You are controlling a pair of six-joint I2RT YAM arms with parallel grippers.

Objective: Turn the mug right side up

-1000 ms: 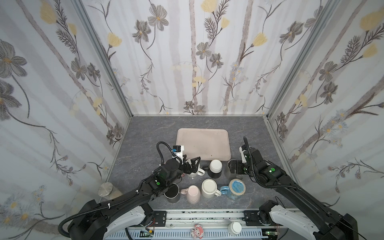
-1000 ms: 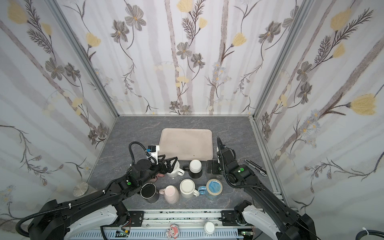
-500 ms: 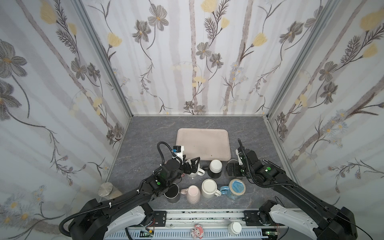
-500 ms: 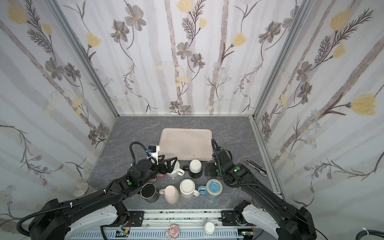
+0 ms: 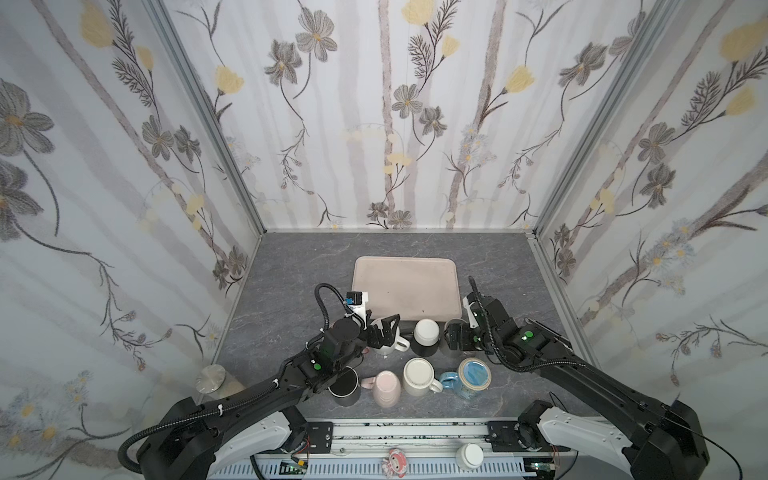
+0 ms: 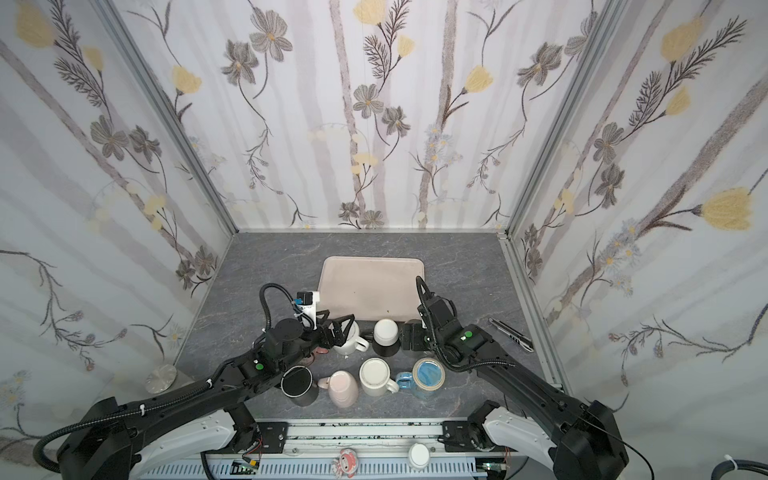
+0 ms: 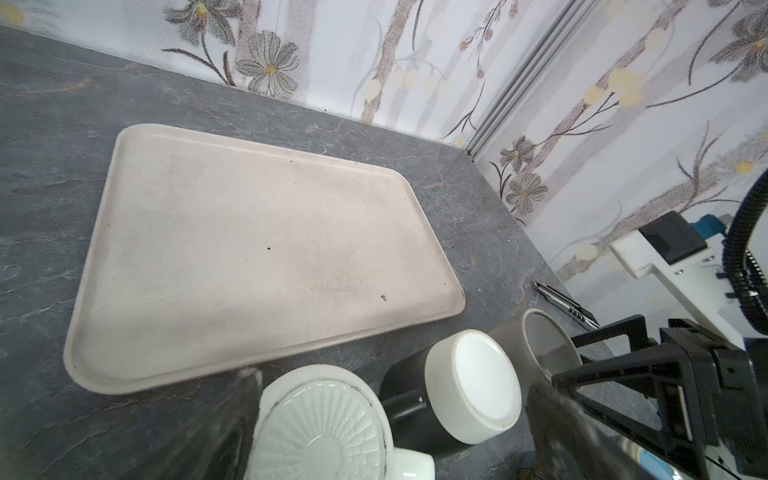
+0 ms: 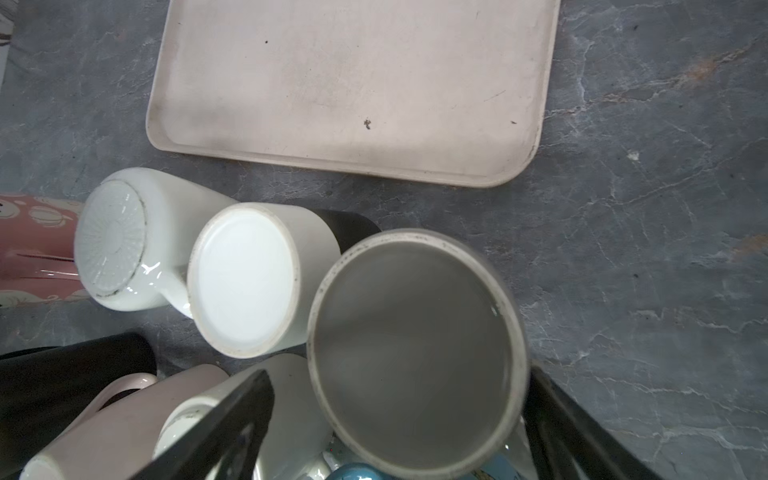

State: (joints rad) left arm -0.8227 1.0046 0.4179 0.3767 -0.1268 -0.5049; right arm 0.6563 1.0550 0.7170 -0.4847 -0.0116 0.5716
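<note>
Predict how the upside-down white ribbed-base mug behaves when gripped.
The white mug shows glossy highlights, so it may slip when squeezed. It looks ceramic, probably stiff and chippable. Its handle juts to one side, so it might twist when lifted.

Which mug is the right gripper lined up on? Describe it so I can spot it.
Start at the beige tray; just off its near right corner sits a mug between the right gripper's spread fingers. It is the only plain grey one, beside a white-and-black mug.
</note>
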